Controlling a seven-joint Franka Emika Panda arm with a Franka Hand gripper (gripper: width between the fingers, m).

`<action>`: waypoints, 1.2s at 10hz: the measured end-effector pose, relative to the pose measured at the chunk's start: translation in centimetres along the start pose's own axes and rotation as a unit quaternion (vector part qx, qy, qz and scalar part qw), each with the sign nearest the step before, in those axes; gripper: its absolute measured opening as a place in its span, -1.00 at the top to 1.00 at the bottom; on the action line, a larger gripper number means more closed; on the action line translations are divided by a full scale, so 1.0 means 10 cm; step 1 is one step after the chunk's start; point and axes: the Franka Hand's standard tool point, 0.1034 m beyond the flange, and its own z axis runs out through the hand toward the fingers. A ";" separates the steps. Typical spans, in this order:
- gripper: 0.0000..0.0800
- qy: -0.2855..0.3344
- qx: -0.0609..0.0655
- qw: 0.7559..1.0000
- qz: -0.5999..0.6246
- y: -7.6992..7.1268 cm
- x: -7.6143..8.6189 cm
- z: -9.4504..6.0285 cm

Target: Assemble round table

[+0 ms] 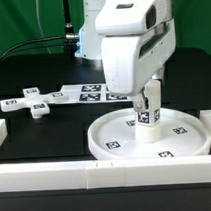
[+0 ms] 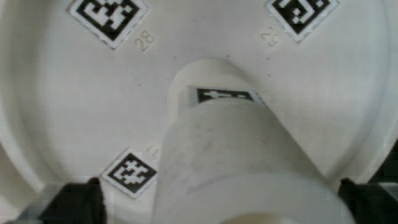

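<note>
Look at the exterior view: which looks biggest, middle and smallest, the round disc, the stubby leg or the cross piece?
1. Large rimmed round white plastic disc.
2. Small white cross-shaped piece.
3. Short white cylindrical leg, partly hidden by the arm, so its place against the cross is unsure.

I can read no words, just small numbers beside tags on the disc. Black-and-white square tags show: on the disc (image 1: 180,140), the leg (image 1: 146,118), the cross (image 1: 34,103) and the marker board (image 1: 88,92).
</note>
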 end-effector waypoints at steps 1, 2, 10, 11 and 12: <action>-0.62 -0.004 -0.002 1.000 -0.030 0.00 -0.01 0.00; -0.62 -0.010 -0.003 0.998 -0.055 -0.01 0.01 0.00; -0.62 -0.053 -0.005 0.952 -0.303 0.01 -0.02 0.03; -0.62 -0.056 -0.005 0.946 -0.319 0.01 -0.03 0.03; -0.62 -0.056 -0.005 0.948 -0.313 0.00 -0.01 0.03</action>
